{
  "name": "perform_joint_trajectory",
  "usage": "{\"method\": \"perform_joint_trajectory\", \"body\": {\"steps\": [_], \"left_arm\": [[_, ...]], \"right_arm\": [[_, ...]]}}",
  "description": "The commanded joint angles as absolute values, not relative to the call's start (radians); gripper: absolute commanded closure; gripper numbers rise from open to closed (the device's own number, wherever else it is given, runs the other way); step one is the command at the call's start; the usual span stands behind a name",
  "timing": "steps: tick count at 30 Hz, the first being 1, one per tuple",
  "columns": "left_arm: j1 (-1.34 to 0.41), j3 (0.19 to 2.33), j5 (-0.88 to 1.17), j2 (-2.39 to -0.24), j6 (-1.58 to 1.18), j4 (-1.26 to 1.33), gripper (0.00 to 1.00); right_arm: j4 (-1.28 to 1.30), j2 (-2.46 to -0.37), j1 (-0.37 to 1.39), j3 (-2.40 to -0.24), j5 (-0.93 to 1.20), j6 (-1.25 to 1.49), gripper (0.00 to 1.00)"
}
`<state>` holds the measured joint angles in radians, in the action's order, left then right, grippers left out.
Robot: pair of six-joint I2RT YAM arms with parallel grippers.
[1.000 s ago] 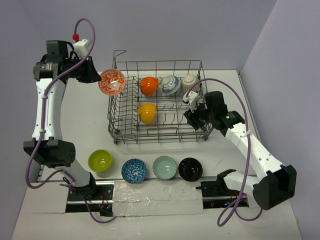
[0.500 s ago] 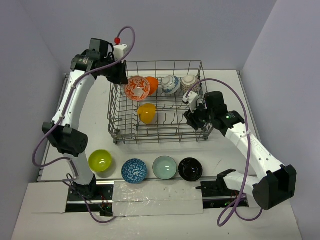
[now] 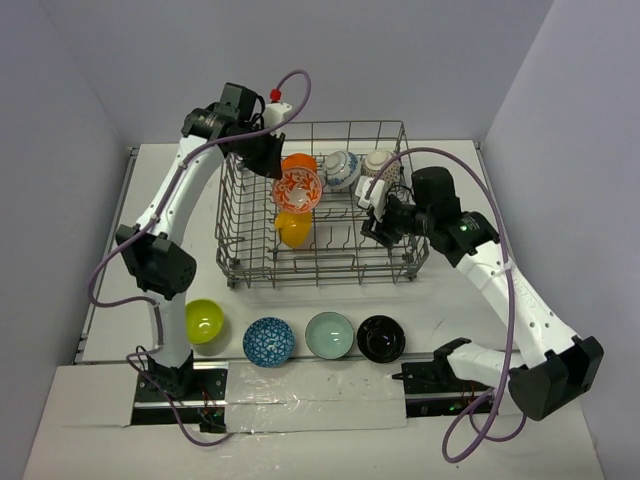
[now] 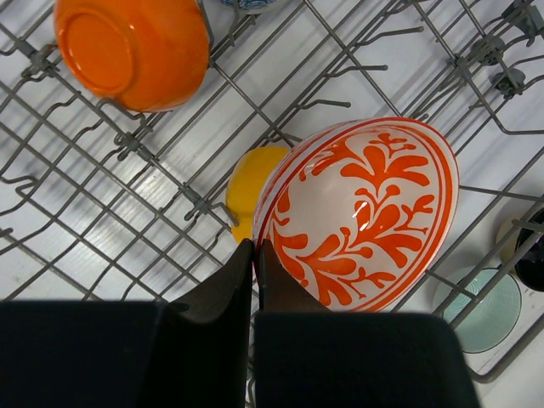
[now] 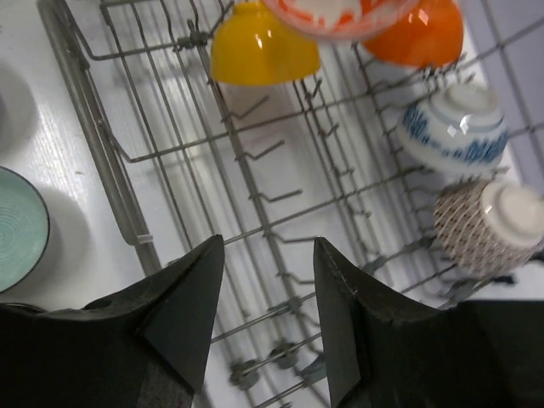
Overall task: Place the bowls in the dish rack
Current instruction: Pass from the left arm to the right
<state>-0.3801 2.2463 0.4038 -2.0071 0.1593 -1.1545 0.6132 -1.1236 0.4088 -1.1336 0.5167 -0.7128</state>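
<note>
1. Two end effectors are in view. The left end effector point(image 4: 255, 251) is pinched shut on the rim of the red-and-white bowl point(image 4: 365, 212), with only that thin edge between its fingers.
2. We see this bowl point(image 3: 298, 189) held tilted on its side over the far left part of the dish rack point(image 3: 320, 272). It hangs above the yellow bowl point(image 3: 292, 228) and just near of the orange bowl point(image 3: 298, 162).
3. The right end effector point(image 5: 268, 246) has its jaws parted with a clear gap and nothing between them. It hovers over the right side of the rack, and we cannot tell whether it touches the wires.
4. Inside the rack, the orange bowl sits in the far row. To its right are a blue-and-white bowl point(image 3: 340, 168) and a brown-patterned bowl point(image 3: 378, 163), both turned bottom-out.
5. Four bowls stand upright in a row on the desk point(image 3: 440, 310), near of the rack. From left to right they are a lime green bowl point(image 3: 204, 320), a blue-patterned bowl point(image 3: 268, 341), a pale teal bowl point(image 3: 329, 334) and a black bowl point(image 3: 381, 338).
6. We note that the desk is white, with pale lavender walls point(image 3: 400, 60) closing it in on the far side and on both flanks.
</note>
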Motion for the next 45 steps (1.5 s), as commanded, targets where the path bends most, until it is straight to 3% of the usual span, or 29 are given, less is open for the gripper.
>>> {"method": "perform_joint_trajectory", "body": {"steps": [1,14,45], "left_arm": [[-0.4,2.315,0.457,-2.028,0.176,-1.146,1.0],[-0.451,2.387,0.477,-2.106,0.203,-1.178,1.0],[-0.488,2.356,0.469,-2.094,0.229,-1.189,1.0]], "right_arm": [[0.623,-1.175,0.414,-1.232,0.649,-0.883,0.47],[0.664,-1.437,0.497,-1.416,0.732,-0.953,0.51],[0.672,-1.548,0.568,-1.419,0.649,-0.979,0.54]]}}
